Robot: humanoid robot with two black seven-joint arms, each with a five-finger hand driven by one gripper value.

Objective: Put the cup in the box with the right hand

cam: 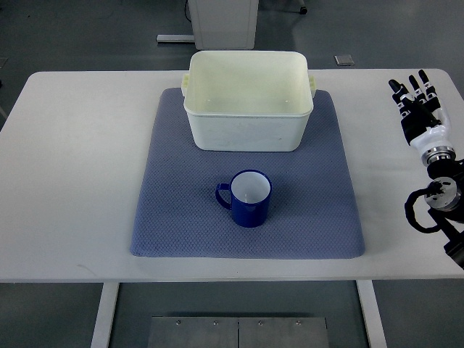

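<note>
While the glossy dark-blue ceramic cup point(247, 197) stands upright before the cream plastic box point(249, 98), the right hand point(420, 107) waits aside, fingers released and empty.

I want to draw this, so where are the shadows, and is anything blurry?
Top view: soft, even light; a faint shadow lies just right of the cup on the mat; the box looks sharp, no glare; the right robot hand is sharp too.

The right arm point(444, 210) runs off the picture's right edge below the wrist. The worktop point(72, 181) loses its left corners to the frame. The box point(249, 98) hides the mat point(246, 217) beneath it.
</note>
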